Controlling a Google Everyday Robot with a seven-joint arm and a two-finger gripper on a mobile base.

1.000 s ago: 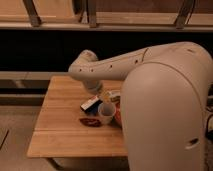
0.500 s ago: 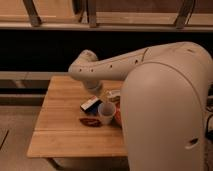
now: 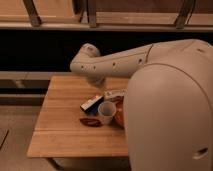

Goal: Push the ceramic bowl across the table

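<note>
The light wooden table fills the lower left. The orange-brown ceramic bowl sits near the table's right side, mostly hidden behind my large pale arm; only its left rim shows. A small white cup stands right against the bowl's left side. A small dark red-brown oval dish lies just left of the cup. My gripper hangs down from the arm's bend over the back middle of the table, behind the objects and apart from the bowl.
A dark box with a white side lies behind the cup. A pale packet lies behind the bowl. A dark wall and a railed shelf run behind the table. Bare floor lies to the left.
</note>
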